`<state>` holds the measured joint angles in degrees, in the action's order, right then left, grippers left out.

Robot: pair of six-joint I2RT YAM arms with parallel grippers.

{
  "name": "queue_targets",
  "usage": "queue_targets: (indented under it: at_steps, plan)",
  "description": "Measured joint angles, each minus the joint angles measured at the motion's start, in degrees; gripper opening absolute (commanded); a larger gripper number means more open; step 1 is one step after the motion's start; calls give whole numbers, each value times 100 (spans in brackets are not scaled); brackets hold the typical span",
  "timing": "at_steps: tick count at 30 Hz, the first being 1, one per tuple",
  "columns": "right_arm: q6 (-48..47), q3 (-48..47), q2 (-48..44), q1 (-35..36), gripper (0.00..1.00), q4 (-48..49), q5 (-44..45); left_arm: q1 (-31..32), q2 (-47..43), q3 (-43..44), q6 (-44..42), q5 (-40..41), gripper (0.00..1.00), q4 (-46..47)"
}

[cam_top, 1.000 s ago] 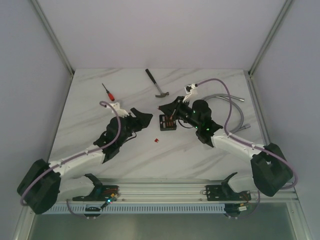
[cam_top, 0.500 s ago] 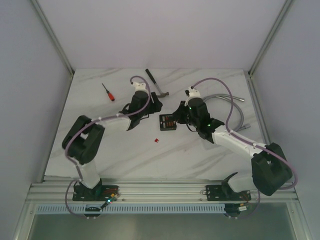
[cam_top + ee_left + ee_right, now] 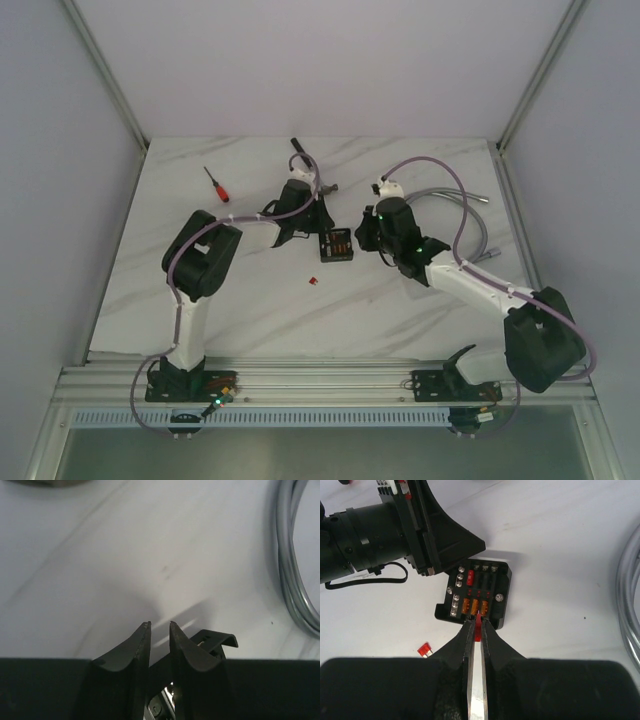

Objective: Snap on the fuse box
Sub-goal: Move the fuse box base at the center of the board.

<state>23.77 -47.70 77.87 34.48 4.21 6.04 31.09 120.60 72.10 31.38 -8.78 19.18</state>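
The fuse box (image 3: 336, 244) is a small black open box lying flat at mid-table; the right wrist view shows its orange and red fuses (image 3: 475, 592). My right gripper (image 3: 478, 621) is shut on a small red fuse (image 3: 478, 630), its tips at the box's near edge by the orange row; from above it (image 3: 362, 238) sits just right of the box. My left gripper (image 3: 318, 222) is at the box's far-left corner, its fingers (image 3: 187, 655) almost together with a narrow gap, nothing seen held. A black corner of the box (image 3: 216, 639) shows behind them.
A loose red fuse (image 3: 312, 281) lies on the table near the box, left of my right fingers (image 3: 424, 650). A red-handled screwdriver (image 3: 216, 184) lies far left, a hammer (image 3: 300, 152) behind the left arm, and a coiled grey cable (image 3: 470, 215) at the right.
My left arm came down to the fuse box's far-left corner. My right gripper stayed at the box, moving lower and to the right.
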Motion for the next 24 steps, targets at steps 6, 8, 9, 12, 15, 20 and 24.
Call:
queue_targets:
  at_steps: [6, 8, 9, 12, 15, 20, 24]
  plan:
    - [-146, -4, -4, 0, 0, -221, -7, 76, -103, -306, 26, -437, 28, 57]
    - [-205, -35, 9, 0, 0, -411, -35, 125, -221, -487, 50, -546, 28, 68]
    - [-236, -83, 28, 0, 0, -518, -52, 153, -280, -573, 55, -590, 28, 72]
    - [-334, -337, 162, 0, 0, -826, -146, 251, -444, -809, 92, -697, 28, 70]
    - [-450, -612, 313, 0, 0, -1108, -280, 363, -544, -968, 138, -796, 28, 83]
    - [-717, -1084, 741, 31, 0, -1672, -466, 459, -584, -1036, 201, -872, 42, 127]
    - [-914, -1521, 1296, 136, 0, -2109, -527, 459, -796, -1180, 223, -745, 56, 83]
